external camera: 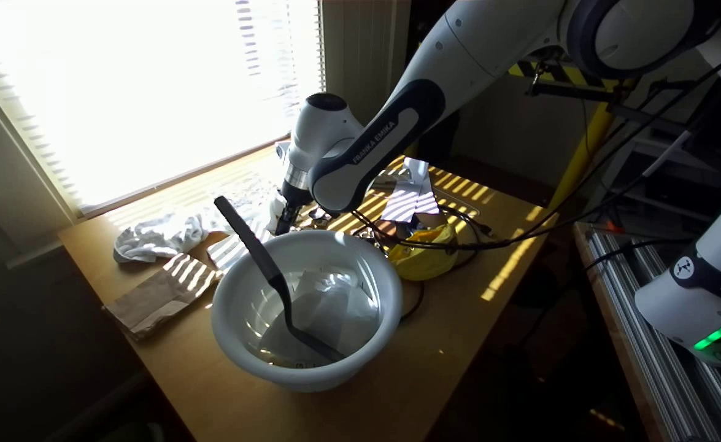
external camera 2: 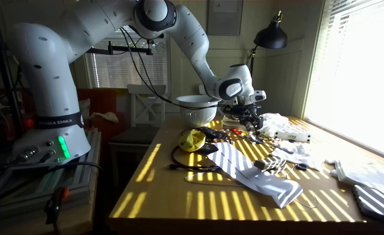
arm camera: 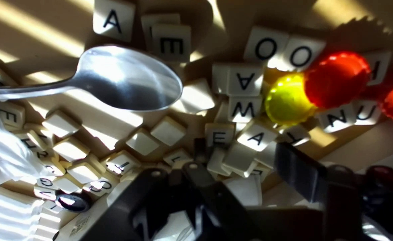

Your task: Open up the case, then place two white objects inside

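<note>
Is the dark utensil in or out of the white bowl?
In: the dark utensil has its lower end inside the white bowl, handle above the rim.

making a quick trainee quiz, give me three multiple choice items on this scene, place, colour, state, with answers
1. Where is the small rounded yellow case?
A) inside the large white bowl
B) on the wooden table
C) held in the black jaws

2. What colour is the translucent scalloped piece beside the translucent yellow piece?
A) red
B) blue
C) green

3. How do the jaws stand?
A) shut
B) out of view
C) apart

1: B, both exterior views show it there.
2: A, the wrist view shows red.
3: C, the wrist view shows a gap between them.
</note>
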### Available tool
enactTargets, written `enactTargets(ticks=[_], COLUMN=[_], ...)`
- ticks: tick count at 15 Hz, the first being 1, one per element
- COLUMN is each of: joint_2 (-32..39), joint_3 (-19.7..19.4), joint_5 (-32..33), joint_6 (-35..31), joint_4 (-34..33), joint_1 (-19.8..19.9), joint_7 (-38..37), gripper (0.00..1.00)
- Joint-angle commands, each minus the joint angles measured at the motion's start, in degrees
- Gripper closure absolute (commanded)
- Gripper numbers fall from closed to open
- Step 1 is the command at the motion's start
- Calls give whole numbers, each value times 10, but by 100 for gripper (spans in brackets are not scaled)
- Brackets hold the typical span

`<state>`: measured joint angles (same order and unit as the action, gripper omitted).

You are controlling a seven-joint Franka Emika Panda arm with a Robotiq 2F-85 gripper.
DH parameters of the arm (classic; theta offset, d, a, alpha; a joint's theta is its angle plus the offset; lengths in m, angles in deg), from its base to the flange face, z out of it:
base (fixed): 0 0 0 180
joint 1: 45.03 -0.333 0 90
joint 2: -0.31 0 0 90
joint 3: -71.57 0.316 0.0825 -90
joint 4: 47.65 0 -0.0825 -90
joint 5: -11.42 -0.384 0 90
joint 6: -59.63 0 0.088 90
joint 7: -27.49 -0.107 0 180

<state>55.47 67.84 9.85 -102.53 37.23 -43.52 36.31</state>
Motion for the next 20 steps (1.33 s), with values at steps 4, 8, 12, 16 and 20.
enactTargets(ticks=[4,8,12,16,20], joint_2=[6,-28,-104,-182,-263], joint_3=[-5,3,60,182,307], joint_5=[37,46,31,-16,-114], joint_6=[61,45,-1,0,53], joint_4=[-29,6,90,192,307], joint_1=[-4,6,59,175,312], joint_7=[-14,7,77,177,298], gripper=[95,94,94,94,94])
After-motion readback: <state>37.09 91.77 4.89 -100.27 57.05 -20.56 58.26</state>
